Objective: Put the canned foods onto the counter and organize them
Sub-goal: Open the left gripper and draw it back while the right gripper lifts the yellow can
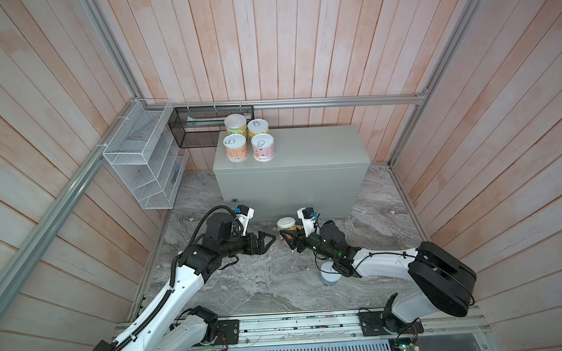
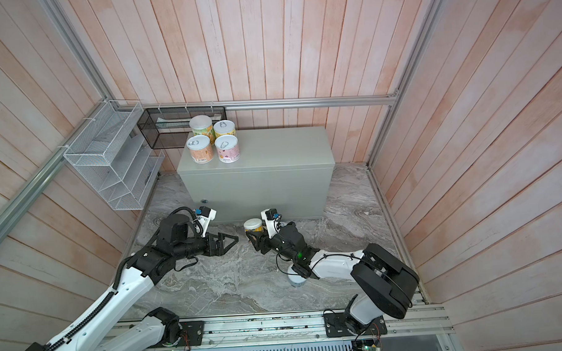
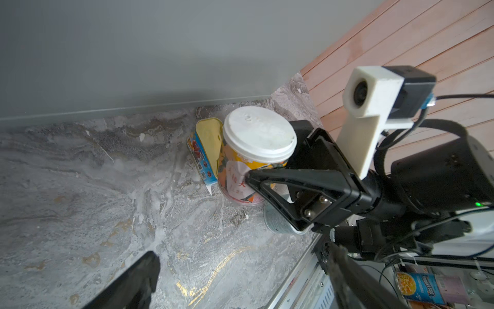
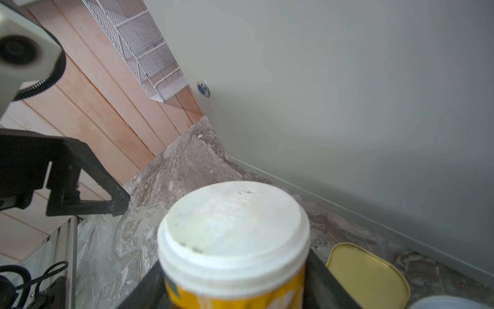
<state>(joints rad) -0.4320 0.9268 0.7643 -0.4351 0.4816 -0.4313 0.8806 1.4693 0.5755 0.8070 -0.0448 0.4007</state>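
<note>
A yellow can with a white lid [image 1: 287, 223] [image 3: 259, 133] [image 4: 235, 232] is held above the stone floor in front of the counter [image 1: 304, 146]. My right gripper [image 1: 288, 231] [image 4: 235, 289] is shut on its sides. Behind it lies the flat gold tin [image 3: 209, 139] [image 4: 366, 270]. A silver can [image 1: 330, 276] [image 3: 278, 222] sits under my right arm. Several cans [image 1: 262, 147] [image 2: 227, 148] are grouped on the counter's back left corner. My left gripper [image 1: 270, 242] [image 3: 240, 278] hangs open and empty just left of the held can.
A white wire basket [image 1: 144, 161] and a black mesh basket [image 1: 204, 124] hang on the left and back walls. The counter's front carries a round lock [image 4: 203, 88]. An aluminium rail [image 1: 294, 327] runs along the near edge.
</note>
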